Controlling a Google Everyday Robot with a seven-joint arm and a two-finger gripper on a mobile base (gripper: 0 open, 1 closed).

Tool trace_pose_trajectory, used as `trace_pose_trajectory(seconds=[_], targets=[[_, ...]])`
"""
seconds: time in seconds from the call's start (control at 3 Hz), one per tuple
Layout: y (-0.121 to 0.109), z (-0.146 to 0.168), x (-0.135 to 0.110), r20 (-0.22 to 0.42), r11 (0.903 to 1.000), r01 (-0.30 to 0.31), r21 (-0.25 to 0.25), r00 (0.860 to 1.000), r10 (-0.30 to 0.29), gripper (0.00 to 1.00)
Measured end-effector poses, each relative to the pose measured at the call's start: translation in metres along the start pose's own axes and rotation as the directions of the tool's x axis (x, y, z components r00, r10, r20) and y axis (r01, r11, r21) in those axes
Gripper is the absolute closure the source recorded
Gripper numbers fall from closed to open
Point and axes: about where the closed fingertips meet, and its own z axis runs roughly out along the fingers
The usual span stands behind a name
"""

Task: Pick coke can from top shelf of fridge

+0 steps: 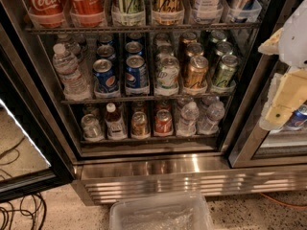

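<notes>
Camera view: the gripper [282, 102] hangs at 3 o'clock; whether it is open or closed cannot be told. The coke can [86, 1] stands upright on the top shelf [144, 28], toward 10 o'clock from it.

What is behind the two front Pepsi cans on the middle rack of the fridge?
More blue cans stand in rows behind the front Pepsi cans, each partly covered; the top shelf hides the far end. The gripper hangs at the right, outside the fridge.

2 coke cans [44, 1] [86, 1], 2 front-row pepsi cans [104, 75] [136, 73], 1 gripper [285, 97] at the right edge.
</notes>
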Motion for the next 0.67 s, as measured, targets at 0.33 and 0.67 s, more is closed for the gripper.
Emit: trace_pose_trajectory(seconds=[0.33, 0.67], targets=[[0.0, 0.0, 0.0, 0.0, 1.0, 0.0, 0.0, 1.0, 0.0, 0.0], [0.006, -0.002, -0.035, 0.093, 0.9994, 0.011, 0.032, 0.996, -0.014, 0.0]])
